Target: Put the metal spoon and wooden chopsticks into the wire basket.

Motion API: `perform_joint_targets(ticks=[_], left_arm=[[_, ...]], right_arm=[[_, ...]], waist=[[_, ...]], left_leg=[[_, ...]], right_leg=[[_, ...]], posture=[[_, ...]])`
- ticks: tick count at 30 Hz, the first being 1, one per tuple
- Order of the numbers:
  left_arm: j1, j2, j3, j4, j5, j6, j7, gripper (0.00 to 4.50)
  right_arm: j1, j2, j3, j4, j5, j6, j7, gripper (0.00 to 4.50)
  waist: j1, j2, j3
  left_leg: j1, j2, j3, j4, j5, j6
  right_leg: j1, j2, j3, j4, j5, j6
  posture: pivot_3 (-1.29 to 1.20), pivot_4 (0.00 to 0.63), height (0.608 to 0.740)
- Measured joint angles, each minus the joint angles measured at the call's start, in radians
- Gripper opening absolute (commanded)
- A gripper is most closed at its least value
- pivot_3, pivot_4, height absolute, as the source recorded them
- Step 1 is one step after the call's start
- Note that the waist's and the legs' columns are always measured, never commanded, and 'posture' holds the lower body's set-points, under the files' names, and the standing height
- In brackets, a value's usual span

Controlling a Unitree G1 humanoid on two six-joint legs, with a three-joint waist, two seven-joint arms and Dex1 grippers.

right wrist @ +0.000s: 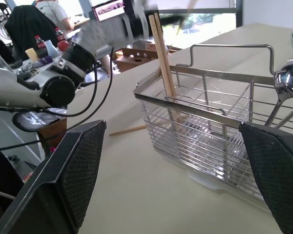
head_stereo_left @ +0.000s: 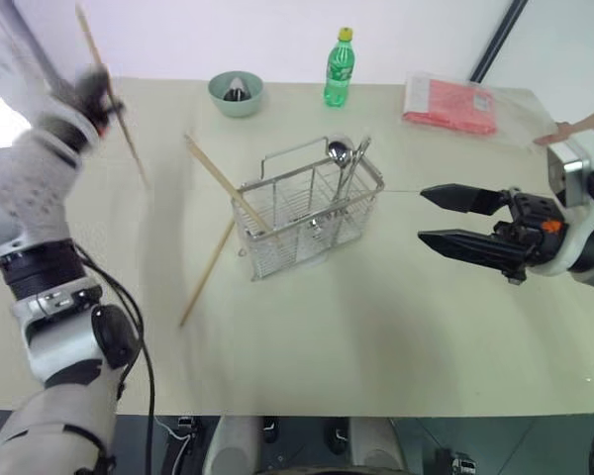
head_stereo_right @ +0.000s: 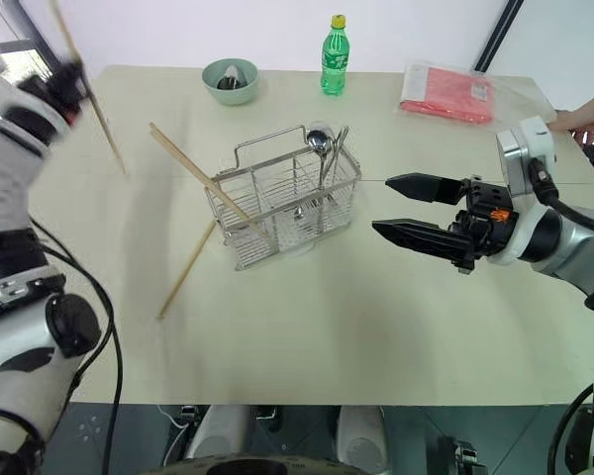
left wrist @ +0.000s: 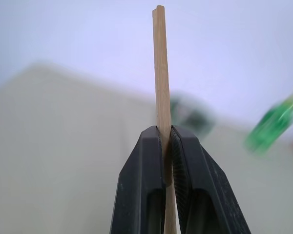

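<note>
Progress midway: metal spoon (head_stereo_left: 338, 151) stands in the wire basket's (head_stereo_left: 312, 213) far right corner, two wooden chopsticks (head_stereo_left: 218, 178) lean from its left end. One chopstick (head_stereo_left: 206, 273) lies on the counter (head_stereo_left: 376, 327); left gripper (head_stereo_left: 97, 97) fingers clamp another (left wrist: 161, 97) aloft. Right gripper (head_stereo_left: 445, 223) waits, fingers apart.

**Other things on the table**

A green bottle (head_stereo_left: 339, 68) with a yellow cap stands upright near the far edge of the pale table (head_stereo_left: 376, 336). Beside it, also near the far edge, sits a light green bowl (head_stereo_left: 236, 93) with something dark inside. A flat red packet (head_stereo_left: 450, 104) in clear wrap lies near the far right corner. A person's hand (head_stereo_left: 574, 126) rests at the right edge, close to the packet.
</note>
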Motion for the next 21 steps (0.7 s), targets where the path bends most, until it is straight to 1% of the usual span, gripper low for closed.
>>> perform_joint_targets(ticks=[4, 7, 9, 11, 13, 15, 18, 21], left_arm=[[-0.009, -0.043, 0.076, -0.208, -0.337, 0.141, 0.040, 0.07], [-0.008, -0.049, 0.081, -0.309, -0.534, 0.195, 0.114, 0.07], [-0.008, -0.050, 0.063, -0.383, -0.636, 0.207, 0.163, 0.07], [-0.006, -0.049, 0.030, -0.432, -0.692, 0.205, 0.197, 0.07], [-0.001, -0.074, -0.017, -0.458, -0.707, 0.186, 0.235, 0.07], [0.014, -0.117, -0.084, -0.474, -0.685, 0.154, 0.268, 0.07], [0.070, -0.168, -0.203, -0.492, -0.567, 0.092, 0.278, 0.07], [0.131, -0.193, -0.318, -0.498, -0.431, 0.034, 0.241, 0.07]], right_arm=[[0.003, -0.003, 0.000, 0.016, -0.002, 0.001, -0.003, 4.50], [0.007, -0.010, 0.000, 0.024, -0.002, 0.001, -0.004, 4.50], [0.007, -0.012, 0.000, 0.037, -0.002, 0.001, -0.005, 4.50], [0.007, -0.012, 0.000, 0.045, -0.002, 0.001, -0.007, 4.50], [0.007, -0.012, 0.000, 0.056, -0.003, 0.001, -0.010, 4.50], [0.005, -0.012, 0.000, 0.063, -0.003, 0.001, -0.012, 4.50], [-0.011, -0.010, 0.001, 0.071, -0.003, 0.001, -0.025, 4.50], [-0.017, -0.004, 0.001, 0.071, 0.000, 0.001, -0.038, 4.50]], waist=[[0.000, 0.000, 0.000], [0.000, 0.000, 0.000], [0.002, 0.000, 0.000], [0.004, 0.000, 0.000], [0.007, 0.000, 0.000], [0.014, 0.000, 0.000], [0.024, 0.000, 0.000], [0.028, 0.000, 0.000]], left_leg=[[0.003, 0.001, 0.001, 0.000, 0.000, 0.000], [0.004, 0.001, 0.000, 0.001, 0.000, 0.001], [0.005, 0.001, 0.000, 0.001, -0.001, 0.003], [0.006, 0.001, 0.000, 0.002, -0.001, 0.003], [0.006, 0.001, 0.000, 0.002, -0.001, 0.003], [0.006, 0.001, 0.001, 0.002, 0.000, 0.003], [0.006, 0.001, 0.002, 0.003, 0.000, 0.003], [0.005, 0.001, 0.002, 0.003, -0.001, 0.003]], right_leg=[[0.001, 0.001, -0.001, 0.002, 0.000, 0.000], [0.003, 0.002, -0.001, 0.003, 0.000, 0.000], [0.004, 0.002, -0.001, 0.003, 0.000, 0.000], [0.006, 0.003, -0.001, 0.002, 0.000, 0.000], [0.006, 0.003, -0.001, 0.002, 0.000, 0.000], [0.006, 0.003, -0.001, 0.002, 0.000, 0.000], [0.006, 0.003, -0.001, 0.002, 0.000, 0.000], [0.005, 0.004, -0.001, 0.002, 0.000, 0.000]], posture=[[0.00, 0.150, 0.680], [0.00, 0.150, 0.680], [0.00, 0.150, 0.680], [0.00, 0.150, 0.680], [0.00, 0.150, 0.680], [0.00, 0.150, 0.680], [0.00, 0.150, 0.680], [0.00, 0.150, 0.680]])
